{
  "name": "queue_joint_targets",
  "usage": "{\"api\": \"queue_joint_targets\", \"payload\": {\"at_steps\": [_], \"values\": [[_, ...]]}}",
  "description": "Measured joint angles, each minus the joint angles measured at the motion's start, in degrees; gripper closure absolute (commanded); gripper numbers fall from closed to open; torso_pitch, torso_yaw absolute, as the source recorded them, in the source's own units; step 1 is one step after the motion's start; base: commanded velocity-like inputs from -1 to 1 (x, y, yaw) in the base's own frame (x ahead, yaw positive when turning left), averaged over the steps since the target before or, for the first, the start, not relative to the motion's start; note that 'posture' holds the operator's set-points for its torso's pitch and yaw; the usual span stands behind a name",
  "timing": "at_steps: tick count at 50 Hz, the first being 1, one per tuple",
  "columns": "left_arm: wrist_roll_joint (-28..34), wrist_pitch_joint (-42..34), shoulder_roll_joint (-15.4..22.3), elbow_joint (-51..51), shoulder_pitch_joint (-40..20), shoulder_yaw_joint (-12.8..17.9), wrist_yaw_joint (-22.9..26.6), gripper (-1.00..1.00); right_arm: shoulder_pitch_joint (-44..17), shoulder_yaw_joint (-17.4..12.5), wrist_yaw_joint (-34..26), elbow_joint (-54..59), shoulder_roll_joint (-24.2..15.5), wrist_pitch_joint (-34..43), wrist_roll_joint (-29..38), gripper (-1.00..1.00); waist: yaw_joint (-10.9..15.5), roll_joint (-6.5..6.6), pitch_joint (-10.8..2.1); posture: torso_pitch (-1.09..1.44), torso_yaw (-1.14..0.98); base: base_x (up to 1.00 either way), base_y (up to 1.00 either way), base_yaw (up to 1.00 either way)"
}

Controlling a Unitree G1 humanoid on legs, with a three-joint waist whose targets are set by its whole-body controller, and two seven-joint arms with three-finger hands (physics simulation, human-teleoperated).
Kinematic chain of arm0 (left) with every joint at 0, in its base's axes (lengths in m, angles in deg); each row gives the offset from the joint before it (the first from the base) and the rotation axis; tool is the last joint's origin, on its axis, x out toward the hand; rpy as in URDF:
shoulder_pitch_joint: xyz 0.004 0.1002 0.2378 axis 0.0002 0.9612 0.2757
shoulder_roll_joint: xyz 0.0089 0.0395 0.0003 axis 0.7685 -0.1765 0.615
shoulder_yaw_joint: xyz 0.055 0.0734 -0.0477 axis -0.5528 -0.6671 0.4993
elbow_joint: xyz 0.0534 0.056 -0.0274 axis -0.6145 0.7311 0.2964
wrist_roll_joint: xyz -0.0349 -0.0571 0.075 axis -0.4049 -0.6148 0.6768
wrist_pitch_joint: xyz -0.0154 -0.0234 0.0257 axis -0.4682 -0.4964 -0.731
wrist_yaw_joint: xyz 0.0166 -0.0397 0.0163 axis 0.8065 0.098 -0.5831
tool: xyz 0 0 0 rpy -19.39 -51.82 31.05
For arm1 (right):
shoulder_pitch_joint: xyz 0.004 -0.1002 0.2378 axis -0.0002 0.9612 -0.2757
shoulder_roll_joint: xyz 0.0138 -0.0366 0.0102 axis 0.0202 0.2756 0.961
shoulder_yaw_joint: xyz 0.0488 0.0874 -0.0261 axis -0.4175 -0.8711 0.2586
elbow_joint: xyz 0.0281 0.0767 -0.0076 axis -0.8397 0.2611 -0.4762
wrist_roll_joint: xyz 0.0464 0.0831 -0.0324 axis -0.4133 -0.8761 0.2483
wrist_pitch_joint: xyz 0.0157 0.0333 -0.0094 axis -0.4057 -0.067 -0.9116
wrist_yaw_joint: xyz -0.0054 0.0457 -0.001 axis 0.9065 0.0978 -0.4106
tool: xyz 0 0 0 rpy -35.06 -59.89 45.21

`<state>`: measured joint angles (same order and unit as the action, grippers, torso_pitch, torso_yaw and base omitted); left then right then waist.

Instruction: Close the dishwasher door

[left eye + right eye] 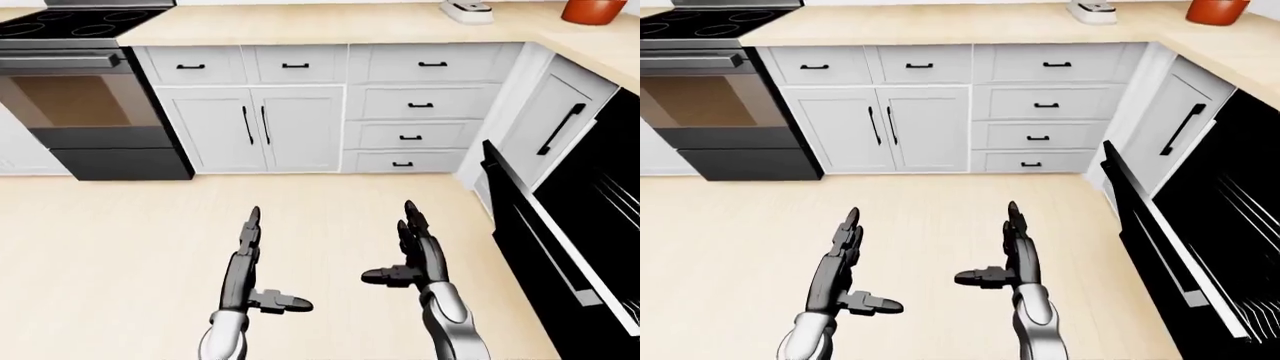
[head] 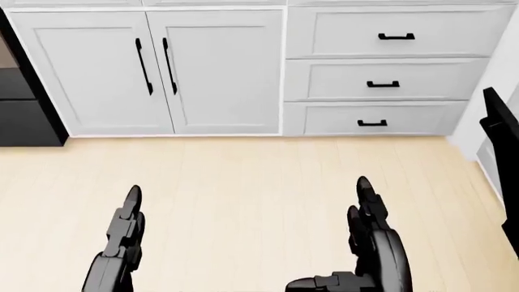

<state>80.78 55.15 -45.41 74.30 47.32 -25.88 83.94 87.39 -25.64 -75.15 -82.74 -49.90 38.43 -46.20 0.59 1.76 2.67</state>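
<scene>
Both hands hang over the pale wood floor (image 1: 120,240) with fingers spread and gripping nothing: the left hand (image 1: 248,262) at lower middle of the left-eye view, the right hand (image 1: 415,251) beside it. The black dishwasher door (image 1: 545,255) stands open at the right edge, well apart from the right hand. White cabinets (image 1: 255,127) and a stove (image 1: 85,97) line the top, under the bench (image 1: 330,26).

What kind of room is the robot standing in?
It looks like a home kitchen. There is a black stove with an oven, white cabinets and drawers under a light counter, and an open dishwasher door on the right.
</scene>
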Motion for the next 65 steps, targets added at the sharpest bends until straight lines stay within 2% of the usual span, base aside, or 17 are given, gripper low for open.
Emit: {"api": "queue_joint_targets", "payload": {"at_steps": [3,8,13,15,20,25,29,30,35,40,42,46,54,56,57,61,65], "values": [[-0.06,0.29,0.03,-1.04,0.12,0.09,-0.14,-1.00,-0.32,0.28,-0.23,-0.66,0.02,0.24,-0.04,-1.00,0.22,2.60,-0.23,0.00,0.00,0.00,-0.32,0.00],[-0.07,-0.20,0.42,0.33,0.42,0.91,-0.35,-1.00,-0.51,1.20,-0.56,0.42,0.51,1.15,-0.04,-1.00,0.71,1.80,-1.08,0.00,0.00,0.00,-0.26,0.00],[-0.12,0.04,0.42,-0.61,0.03,0.82,-0.37,-1.00,-0.86,0.72,-0.46,-0.88,0.46,0.68,-0.11,-1.00,0.64,-2.34,-0.92,0.00,0.00,0.00,-0.23,0.00],[-0.15,0.08,0.42,-1.09,0.03,0.78,-0.33,-1.00,-0.74,0.78,-0.41,-1.37,0.46,0.46,-0.12,-1.00,0.25,-5.07,-1.48,0.00,0.00,0.00,-0.24,0.00],[-0.14,-0.38,-0.30,-0.18,0.13,-0.91,0.37,-1.00,-0.33,-0.95,0.13,0.53,-0.32,0.26,-0.09,-1.00,-1.04,-3.84,-1.18,0.00,0.00,0.00,-0.24,0.00],[-0.17,-0.26,0.00,-0.72,-0.12,0.19,0.11,-1.00,-0.43,-0.14,-0.05,0.63,-0.01,-0.12,-0.15,-1.00,-0.21,-0.19,-0.13,0.00,0.00,0.00,-0.25,0.00],[-0.26,-0.06,0.15,-1.08,-0.26,0.33,-0.05,-1.00,-0.43,0.23,-0.29,-0.07,0.21,-0.11,-0.22,-1.00,0.09,2.71,-0.30,0.00,0.00,0.00,-0.25,0.00],[-0.29,-0.11,0.39,-0.85,-0.31,0.68,-0.09,-1.00,-0.49,0.54,-0.32,0.15,0.53,-0.14,-0.22,-1.00,0.44,1.93,-0.19,0.00,0.00,0.00,-0.25,0.00],[-0.23,-0.85,0.39,-0.20,0.30,1.07,-0.34,-1.00,0.01,0.97,-0.65,0.66,0.52,0.33,-0.28,-1.00,0.52,1.11,-1.01,0.00,0.00,0.00,-0.25,0.00],[-0.23,-0.27,0.40,-1.20,0.04,0.86,-0.32,-1.00,-0.47,0.61,-0.64,-0.28,0.44,-0.42,-0.37,-1.00,0.62,-2.98,-0.92,0.00,0.00,0.00,-0.25,0.00],[-0.22,-0.10,0.16,-1.35,-0.09,0.71,-0.31,-1.00,-0.54,0.52,-0.70,-0.35,0.20,-0.70,-0.45,-1.00,0.09,-5.08,-1.63,0.00,0.00,0.00,-0.25,0.00],[-0.22,-0.53,-0.34,-0.59,0.39,-0.91,0.31,-1.00,-0.13,-0.96,-0.19,1.04,-0.32,-0.39,-0.44,-1.00,-0.85,-3.95,-0.95,0.00,0.00,0.00,-0.25,0.00],[-0.30,-0.32,-0.03,-1.38,0.00,0.19,0.00,-1.00,-0.88,0.05,-0.39,0.21,-0.05,0.20,-0.53,-1.00,-0.06,0.92,-0.19,0.00,0.00,0.00,-0.25,0.00],[-0.34,-0.25,-0.04,-1.44,-0.10,0.13,0.01,-1.00,-1.35,-0.03,-0.48,0.20,-0.06,0.05,-0.60,-1.00,-0.08,2.80,-0.50,0.00,0.00,0.00,-0.25,0.00],[-0.34,-0.27,0.27,-1.13,-0.15,0.34,0.00,-1.00,-1.59,0.11,-0.47,0.55,0.30,0.00,-0.61,-1.00,0.43,2.14,-0.47,0.00,0.00,0.00,-0.25,0.00],[-0.33,-0.95,0.43,-0.43,0.38,1.19,-0.23,-1.00,-1.05,1.13,-0.78,1.11,0.54,0.79,-0.62,-1.00,0.73,2.00,-1.04,0.00,0.00,0.00,-0.25,0.00],[-0.33,-0.66,0.41,-1.27,0.10,1.00,-0.33,-1.00,-1.22,0.73,-0.77,0.66,0.48,0.29,-0.62,-1.00,0.65,-0.73,-0.94,0.00,0.00,0.00,-0.25,0.00]]}}
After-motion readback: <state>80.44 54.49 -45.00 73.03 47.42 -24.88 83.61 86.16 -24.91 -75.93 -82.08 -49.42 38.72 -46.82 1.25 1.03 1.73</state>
